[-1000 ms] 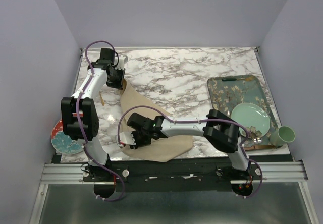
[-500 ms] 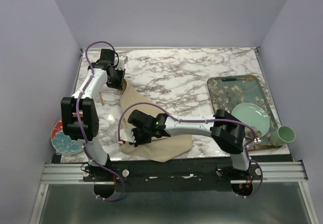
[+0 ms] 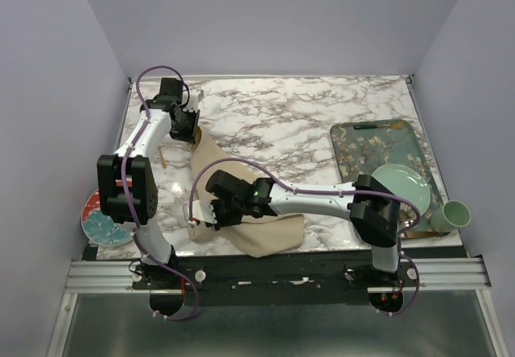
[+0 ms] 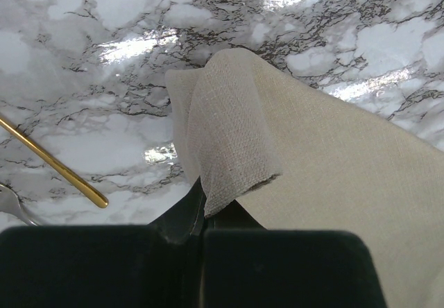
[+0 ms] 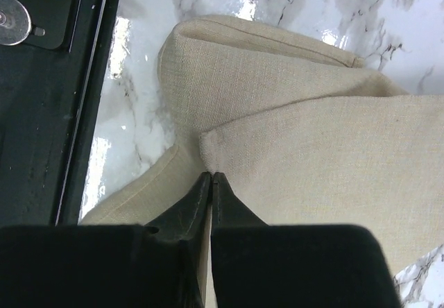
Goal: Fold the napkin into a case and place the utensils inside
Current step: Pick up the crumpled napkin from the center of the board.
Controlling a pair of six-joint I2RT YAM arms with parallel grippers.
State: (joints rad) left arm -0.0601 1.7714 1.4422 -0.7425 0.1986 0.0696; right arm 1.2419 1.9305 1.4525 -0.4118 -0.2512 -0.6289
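The beige napkin (image 3: 256, 216) lies rumpled on the left half of the marble table, partly folded over itself. My left gripper (image 3: 191, 129) is at the napkin's far corner (image 4: 229, 141) and is shut on it, holding that corner just off the table. My right gripper (image 5: 211, 177) is low over the near left part and is shut on a fold of the napkin (image 5: 305, 148). A thin gold utensil handle (image 4: 57, 165) lies left of the far corner, with a second utensil tip (image 4: 12, 202) beside it. In the top view the utensils (image 3: 163, 157) are mostly hidden by the left arm.
A floral teal tray (image 3: 372, 144) sits at the right with a mint plate (image 3: 400, 186) on its near end. A green cup (image 3: 455, 215) stands at the right edge. A patterned plate (image 3: 98, 222) lies at the table's left edge. The black front rail (image 5: 48, 114) runs beside my right gripper.
My right gripper closed on the napkin's near left part and lifted it slightly, bunching the cloth. The left arm has not moved.
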